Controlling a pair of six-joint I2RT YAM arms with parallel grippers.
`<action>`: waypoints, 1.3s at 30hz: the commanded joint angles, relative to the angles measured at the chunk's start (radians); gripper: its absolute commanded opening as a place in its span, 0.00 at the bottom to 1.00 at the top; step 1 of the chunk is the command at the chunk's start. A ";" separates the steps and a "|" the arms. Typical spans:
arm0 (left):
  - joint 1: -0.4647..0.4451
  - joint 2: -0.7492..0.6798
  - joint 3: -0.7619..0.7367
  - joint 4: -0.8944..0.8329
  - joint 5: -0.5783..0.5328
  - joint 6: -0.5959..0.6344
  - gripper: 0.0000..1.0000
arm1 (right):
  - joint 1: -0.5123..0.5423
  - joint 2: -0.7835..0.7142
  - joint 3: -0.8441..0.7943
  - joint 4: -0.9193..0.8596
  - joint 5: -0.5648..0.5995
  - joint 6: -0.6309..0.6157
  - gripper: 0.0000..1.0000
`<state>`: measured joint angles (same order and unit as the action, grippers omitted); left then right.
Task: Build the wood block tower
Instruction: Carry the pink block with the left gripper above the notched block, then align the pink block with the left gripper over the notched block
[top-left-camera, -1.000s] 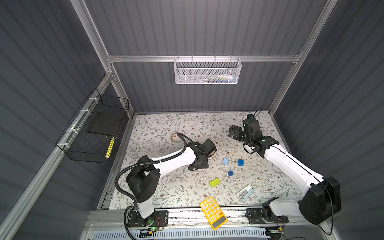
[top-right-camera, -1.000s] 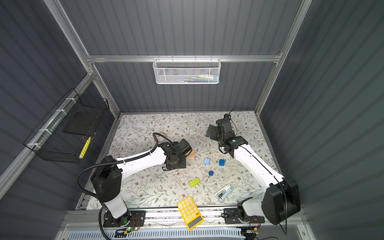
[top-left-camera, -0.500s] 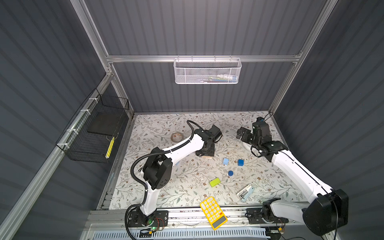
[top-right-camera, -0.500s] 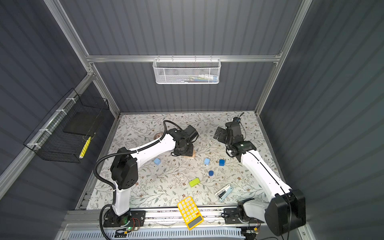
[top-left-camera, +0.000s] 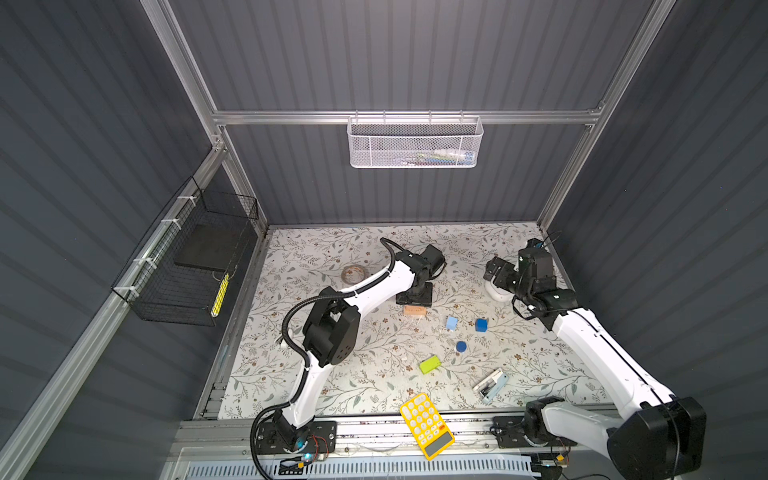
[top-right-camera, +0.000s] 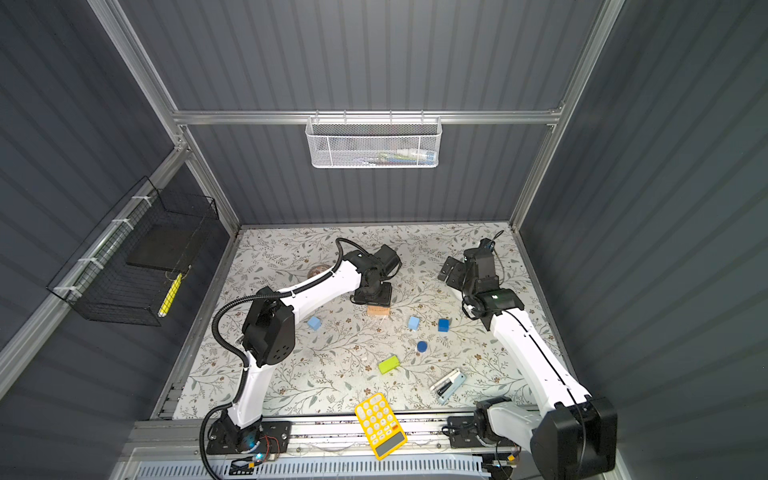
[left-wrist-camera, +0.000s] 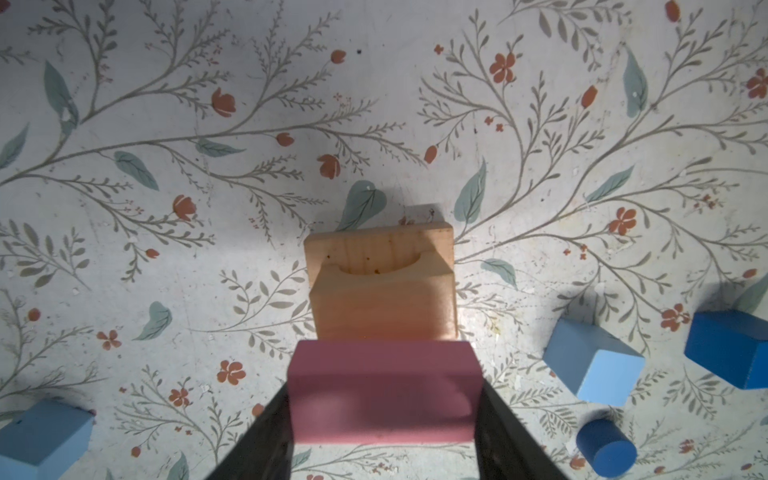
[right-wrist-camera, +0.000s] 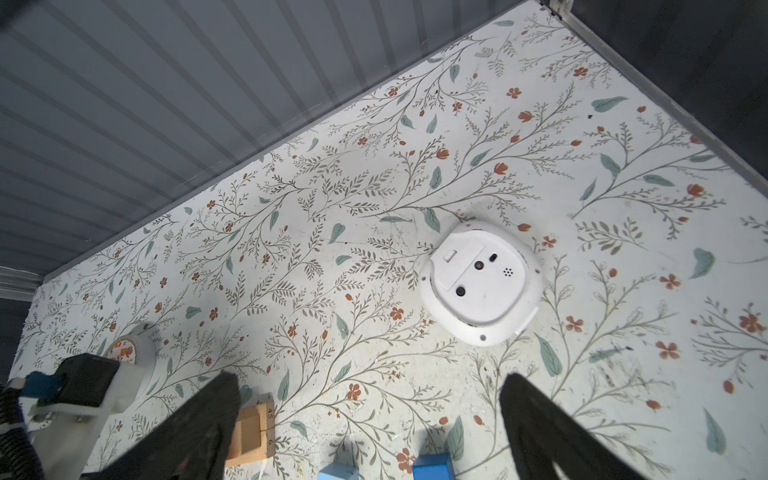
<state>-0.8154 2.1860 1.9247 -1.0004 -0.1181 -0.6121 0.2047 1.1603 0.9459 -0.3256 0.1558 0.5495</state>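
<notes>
My left gripper (left-wrist-camera: 384, 409) is shut on a pink bar (left-wrist-camera: 384, 374), held by its ends just above the near edge of the tower (left-wrist-camera: 380, 286), a small stack of tan wood blocks. In both top views this gripper (top-left-camera: 414, 296) hangs over the tan stack (top-left-camera: 414, 311). Loose blocks lie around it: two light-blue cubes (top-right-camera: 314, 323) (top-right-camera: 413, 322), a dark-blue cube (top-right-camera: 444, 325), a dark-blue cylinder (top-right-camera: 422, 346) and a lime-green bar (top-right-camera: 388, 364). My right gripper (top-left-camera: 494, 270) stands open and empty at the back right.
A white round device (right-wrist-camera: 480, 282) lies below the right gripper. A tape roll (top-left-camera: 354, 273) sits at the back left of the mat. A pale-blue stapler (top-left-camera: 490, 384) and a yellow calculator (top-left-camera: 427, 424) lie near the front edge. Wire baskets hang on the walls.
The left arm has reached further towards the back and right at the same height, its gripper staying by the tan stack. The right arm has drawn back towards the right wall.
</notes>
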 joint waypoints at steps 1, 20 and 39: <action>-0.002 0.017 0.030 -0.020 0.000 -0.019 0.44 | -0.011 -0.004 -0.010 -0.015 -0.015 -0.001 0.99; -0.002 0.063 0.094 -0.020 -0.058 -0.062 0.44 | -0.022 0.028 -0.012 0.008 -0.049 0.009 0.99; -0.002 0.054 0.073 0.027 -0.058 -0.115 0.46 | -0.024 0.050 -0.009 0.015 -0.065 0.013 0.99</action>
<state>-0.8154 2.2372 1.9888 -0.9718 -0.1688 -0.7082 0.1856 1.2045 0.9424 -0.3168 0.0963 0.5575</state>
